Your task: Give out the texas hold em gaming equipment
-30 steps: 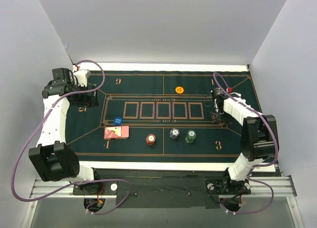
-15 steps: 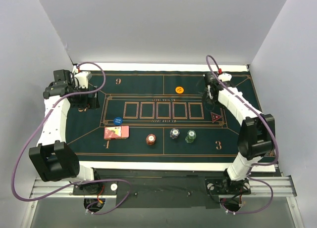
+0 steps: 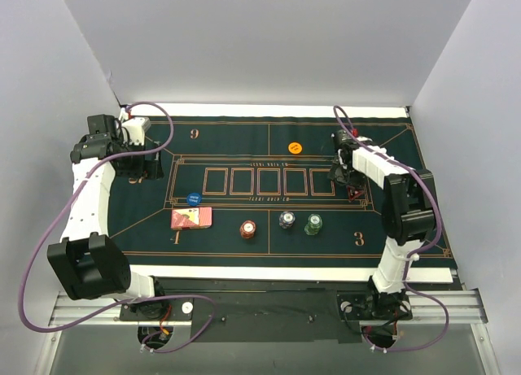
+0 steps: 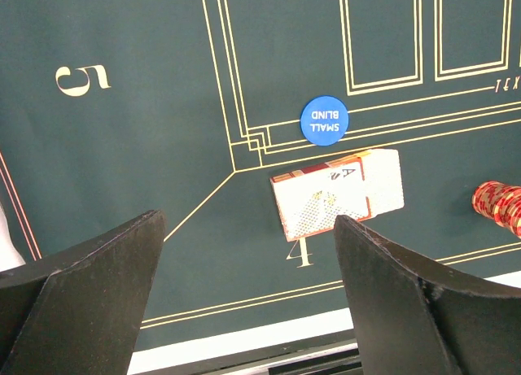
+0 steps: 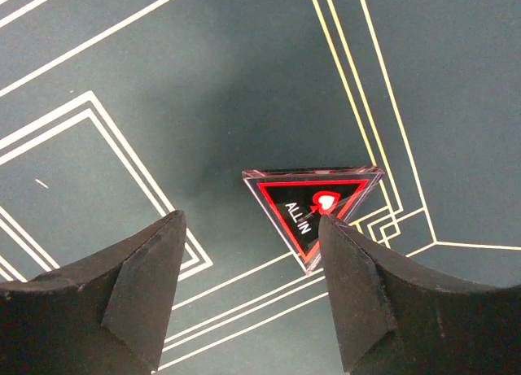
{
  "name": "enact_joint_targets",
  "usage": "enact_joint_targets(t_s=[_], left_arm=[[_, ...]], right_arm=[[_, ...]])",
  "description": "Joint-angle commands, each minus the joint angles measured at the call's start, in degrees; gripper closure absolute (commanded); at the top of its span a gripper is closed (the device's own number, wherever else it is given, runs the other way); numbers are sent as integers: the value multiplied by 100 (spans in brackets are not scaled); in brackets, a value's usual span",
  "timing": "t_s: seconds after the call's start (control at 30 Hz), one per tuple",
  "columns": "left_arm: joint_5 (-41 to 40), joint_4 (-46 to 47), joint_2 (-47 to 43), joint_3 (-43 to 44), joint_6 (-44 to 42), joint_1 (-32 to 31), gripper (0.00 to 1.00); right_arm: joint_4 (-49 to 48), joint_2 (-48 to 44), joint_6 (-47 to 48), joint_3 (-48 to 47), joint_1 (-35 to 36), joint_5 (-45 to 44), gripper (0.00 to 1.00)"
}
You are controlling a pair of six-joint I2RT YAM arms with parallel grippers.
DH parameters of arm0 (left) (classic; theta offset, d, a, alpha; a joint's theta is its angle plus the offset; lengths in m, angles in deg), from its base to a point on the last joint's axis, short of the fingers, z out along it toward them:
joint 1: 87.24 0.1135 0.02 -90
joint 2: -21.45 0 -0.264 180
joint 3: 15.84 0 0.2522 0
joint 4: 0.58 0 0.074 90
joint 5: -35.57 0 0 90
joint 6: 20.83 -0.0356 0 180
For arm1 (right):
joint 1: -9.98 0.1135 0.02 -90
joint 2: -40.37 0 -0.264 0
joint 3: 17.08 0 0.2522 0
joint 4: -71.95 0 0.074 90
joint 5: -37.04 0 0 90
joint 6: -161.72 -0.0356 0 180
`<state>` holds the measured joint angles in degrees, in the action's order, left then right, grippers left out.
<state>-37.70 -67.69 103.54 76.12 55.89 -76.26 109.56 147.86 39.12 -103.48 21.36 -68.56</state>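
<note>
A red triangular "ALL IN" marker lies flat on the felt, and my open right gripper hovers just above it, the right finger overlapping its lower tip. From above, the marker peeks out beside the right gripper. My left gripper is wide open and holds nothing, high over the felt near the "5"; from above it sits far left. Below it lie a blue "SMALL BLIND" disc, red-backed cards and a red chip stack. An orange disc sits at the back.
A dark white-edged chip stack and a green stack stand beside the red stack along the near side. The green felt mat covers the table, with grey walls close on three sides. The right arm's elbow rises over the mat's right part.
The right gripper opened off the triangular marker, lifted back, then came in over it again while the arm's elbow folded inward. The left arm stayed still.
</note>
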Motion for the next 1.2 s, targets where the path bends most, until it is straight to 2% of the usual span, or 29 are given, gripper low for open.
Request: enact_joint_targets(t_s=[0.0, 0.2, 0.27, 0.43, 0.63, 0.77, 0.9, 1.03, 1.17], left_arm=[[-64, 245, -96, -67, -87, -34, 4], [-811, 544, -166, -480, -158, -553, 4], [-759, 544, -158, -498, -131, -597, 4], [-742, 509, -122, -402, -114, -597, 4], [-715, 474, -158, -366, -140, -589, 4], [-689, 474, -193, -384, -131, -589, 4], [-628, 526, -158, -445, -96, -597, 4], [-671, 763, -122, -717, 18, -641, 4], [-627, 852, -70, -902, 71, -641, 4]], right_arm=[[-74, -52, -45, 206, -109, 48, 39], [40, -105, -133, 400, -224, -13, 45], [66, -210, -194, 584, -232, -101, 51], [207, -639, -317, 1084, -241, -470, 56], [251, -1123, -361, 1560, -469, -726, 59], [199, -1378, -308, 1595, -461, -419, 58], [224, -1642, -159, 1209, 30, -68, 54], [313, -1862, 95, 515, 1012, 468, 47], [646, -1775, 324, -257, 2049, 426, 40]])
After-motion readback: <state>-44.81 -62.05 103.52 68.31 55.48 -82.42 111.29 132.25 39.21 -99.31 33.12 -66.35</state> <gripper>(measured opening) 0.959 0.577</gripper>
